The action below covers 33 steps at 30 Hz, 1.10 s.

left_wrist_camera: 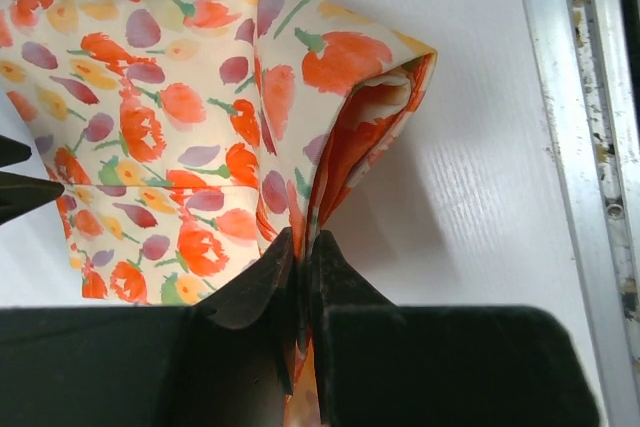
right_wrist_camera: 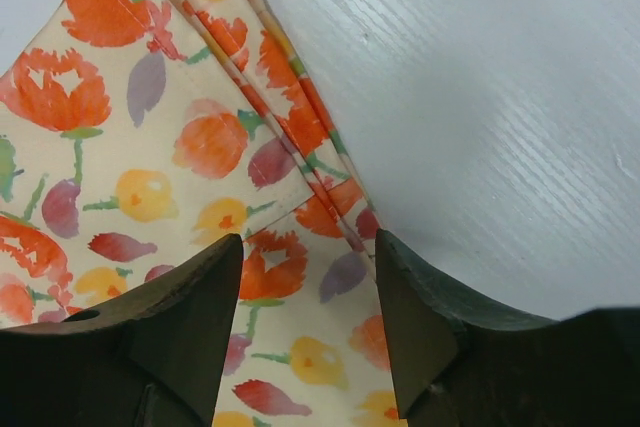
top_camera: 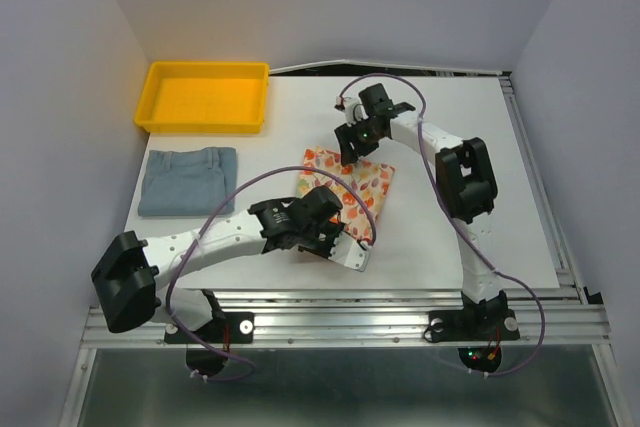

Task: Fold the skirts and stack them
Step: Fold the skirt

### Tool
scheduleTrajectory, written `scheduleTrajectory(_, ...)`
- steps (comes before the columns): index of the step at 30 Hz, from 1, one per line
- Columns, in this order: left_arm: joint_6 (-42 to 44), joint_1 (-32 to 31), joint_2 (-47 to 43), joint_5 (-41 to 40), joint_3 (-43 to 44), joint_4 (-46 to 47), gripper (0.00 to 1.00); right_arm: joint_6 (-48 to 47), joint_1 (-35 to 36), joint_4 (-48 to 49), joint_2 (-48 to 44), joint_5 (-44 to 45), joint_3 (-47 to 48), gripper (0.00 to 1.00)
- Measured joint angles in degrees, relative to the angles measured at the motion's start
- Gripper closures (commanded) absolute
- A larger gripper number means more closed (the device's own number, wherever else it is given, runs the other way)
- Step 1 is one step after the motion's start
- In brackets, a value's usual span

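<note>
Floral skirt point(top_camera: 368, 179) in middle of table point(top_camera: 470, 127), partly folded, near corner lifted. Left gripper point(left_wrist_camera: 300, 247) pinching bunched fold of it, fingers pressed tight on cloth. Right gripper point(right_wrist_camera: 310, 247) at far edge of same skirt, fingers spread, straddling layered hem, not clamped on anything afaict. Blue-grey skirt point(top_camera: 188, 180) lying flat off to left, well apart from both grippers, just beside yellow tray point(top_camera: 203, 125), on its near side.
</note>
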Motion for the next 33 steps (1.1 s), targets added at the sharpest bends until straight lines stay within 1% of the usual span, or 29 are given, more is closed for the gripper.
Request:
scheduleTrajectory(2,-0.2,0.0,0.0,0.7,1.6,-2.6,1.0,-0.4,0.0,0.3,0.0,-1.5,-0.5,0.52)
scheduleTrajectory(8,-0.3,-0.1,0.4,3.6,6.6,-8.7,1.0,-1.0,0.2,2.1,-0.9,-8.5,-5.6,0.56)
scheduleTrajectory(9,-0.3,0.0,0.8,4.0,7.7,-9.8,1.0,-1.0,0.5,2.8,-1.5,-9.5,-7.1,0.58)
scheduleTrajectory(17,0.8,0.7,5.7,5.9,16.8,-16.1,1.0,-1.5,4.4,4.7,-5.4,-14.1,-14.8,0.59)
scheduleTrajectory(22,3.5,4.1,12.0,6.3,22.7,-18.6,1.0,-1.4,6.7,5.7,-7.5,-16.3,-18.8,0.59)
scheduleTrajectory(30,7.4,10.5,21.6,6.1,27.2,-19.4,1.0,-1.1,7.5,5.9,-8.4,-18.6,-20.7,0.59)
scheduleTrajectory(33,8.3,11.8,24.0,6.1,28.4,-18.9,1.0,-0.8,7.5,5.9,-8.4,-18.9,-20.7,0.59)
